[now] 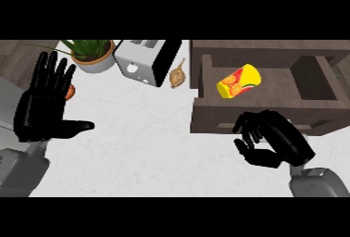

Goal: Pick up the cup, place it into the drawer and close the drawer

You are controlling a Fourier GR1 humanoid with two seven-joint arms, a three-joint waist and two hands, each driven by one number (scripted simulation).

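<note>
A yellow cup point(239, 82) with an orange fruit print lies on its side inside the open dark wooden drawer point(263, 115) at the right. My right hand point(270, 143) hovers just in front of the drawer's front panel, below the cup, fingers curled and holding nothing. My left hand point(42, 104) rests at the left edge, fingers straight and pointing up, thumb out to the right.
A silver toaster point(145, 60) stands at the back centre, with a potted plant point(92, 53) to its left. A brownish dried item point(178, 76) lies between toaster and drawer. A small orange object point(70, 91) peeks from behind my left hand. The white counter point(150, 139) spreads across the middle.
</note>
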